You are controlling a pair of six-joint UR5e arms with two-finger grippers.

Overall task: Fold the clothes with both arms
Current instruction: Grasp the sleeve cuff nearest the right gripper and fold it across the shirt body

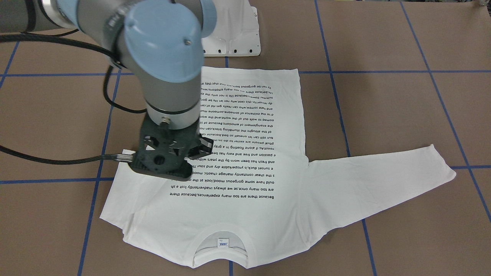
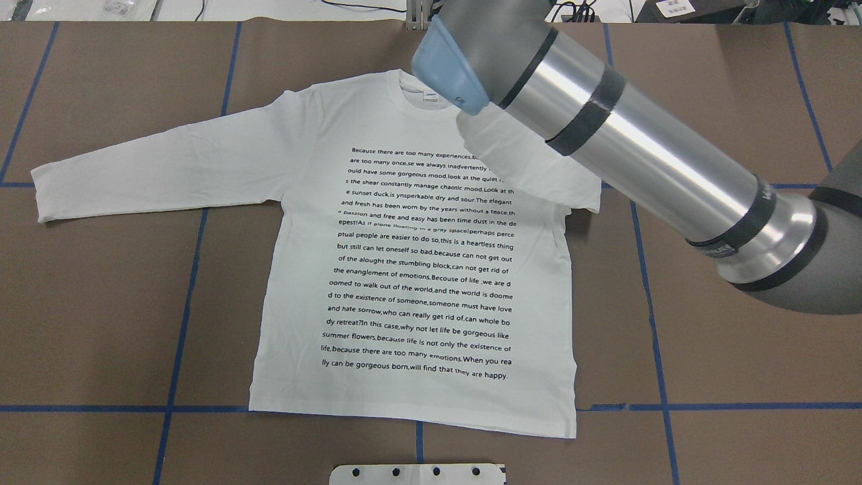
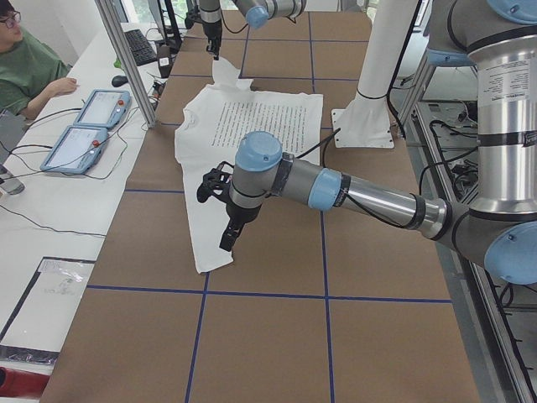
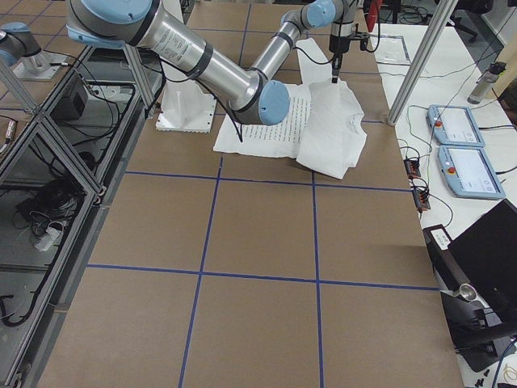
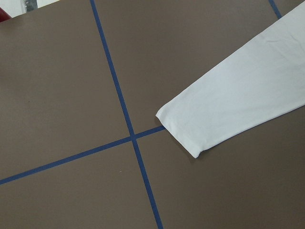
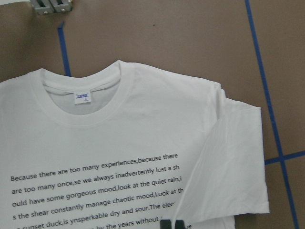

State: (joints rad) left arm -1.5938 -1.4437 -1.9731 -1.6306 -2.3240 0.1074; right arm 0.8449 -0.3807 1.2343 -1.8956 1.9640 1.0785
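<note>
The white long-sleeved shirt (image 2: 417, 283) lies flat on the brown table with its black text facing up and its collar (image 1: 220, 234) toward the far side. One sleeve is folded in over the chest (image 6: 224, 171). My right gripper (image 6: 172, 224) is shut on the end of that sleeve and holds it well above the shirt; it also shows from above (image 1: 168, 165). The other sleeve lies straight out and ends in its cuff (image 5: 186, 129). My left gripper (image 3: 226, 239) hangs above the table near that cuff. I cannot tell whether it is open or shut.
A white pedestal base (image 1: 234, 34) stands at the shirt's hem side. Blue tape lines (image 2: 195, 269) grid the table. A person (image 3: 25, 67) sits at a side bench with two handheld control panels (image 3: 84, 126). A metal frame post (image 3: 126, 59) stands at the table edge.
</note>
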